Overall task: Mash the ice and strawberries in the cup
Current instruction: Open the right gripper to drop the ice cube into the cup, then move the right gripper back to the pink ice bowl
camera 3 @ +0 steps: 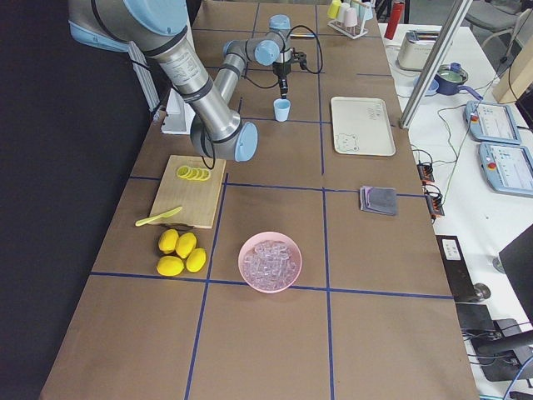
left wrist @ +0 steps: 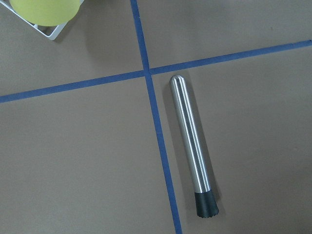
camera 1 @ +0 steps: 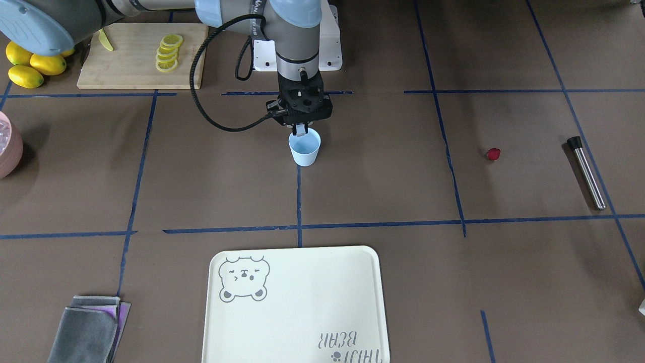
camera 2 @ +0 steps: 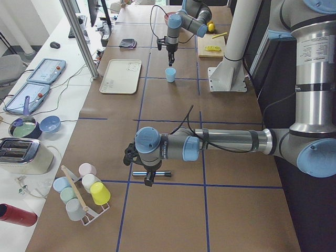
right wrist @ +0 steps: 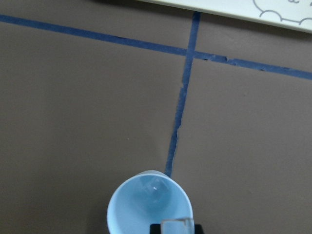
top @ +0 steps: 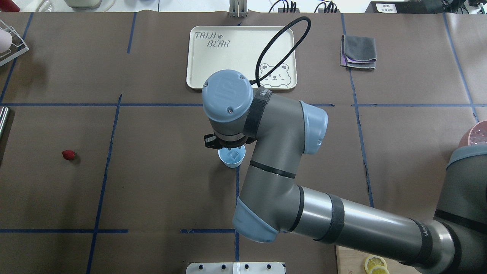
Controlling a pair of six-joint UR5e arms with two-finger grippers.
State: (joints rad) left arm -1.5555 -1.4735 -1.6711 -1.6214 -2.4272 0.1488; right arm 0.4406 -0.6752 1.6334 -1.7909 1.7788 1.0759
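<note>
The pale-blue cup (camera 1: 304,148) stands mid-table; it also shows in the overhead view (top: 232,159). My right gripper (camera 1: 301,129) hangs straight over its mouth, shut on a clear ice cube (right wrist: 176,225). Another faint glassy cube (right wrist: 153,188) lies inside the cup. The dark-red strawberry (camera 1: 493,154) lies alone on the table, far toward my left side, and shows in the overhead view (top: 69,154). My left gripper (camera 2: 149,179) hovers above a steel muddler (left wrist: 193,146). It shows only in the exterior left view, so I cannot tell its state.
A cream bear tray (camera 1: 297,302) lies beyond the cup. A cutting board (camera 1: 126,70) with lemon slices, whole lemons (camera 1: 30,65) and a pink bowl of ice (camera 3: 270,261) are on my right side. Folded grey cloths (camera 1: 88,330) and a cup rack (camera 2: 81,191) sit at the edges.
</note>
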